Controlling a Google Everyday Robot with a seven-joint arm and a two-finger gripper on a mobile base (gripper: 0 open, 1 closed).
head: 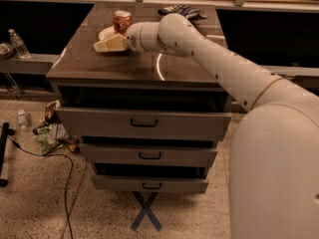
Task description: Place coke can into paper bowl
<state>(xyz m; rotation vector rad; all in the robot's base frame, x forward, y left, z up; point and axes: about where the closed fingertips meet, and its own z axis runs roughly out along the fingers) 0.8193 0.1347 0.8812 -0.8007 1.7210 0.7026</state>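
Note:
The red coke can [121, 21] stands upright at the back left of the dark cabinet top [149, 66]. It sits in, or right at the far edge of, the off-white paper bowl [105, 33]; only the bowl's left rim shows. My gripper [107, 45] is just in front of the bowl, pointing left, low over the top. It is apart from the can and holds nothing that I can see. My white arm reaches in from the lower right.
A dark blue snack bag [182, 10] lies at the back of the top. Three drawers [144, 122] below stand slightly pulled out. A water bottle [19, 43] stands on a ledge at left. Litter [50, 131] and a cable lie on the floor at left.

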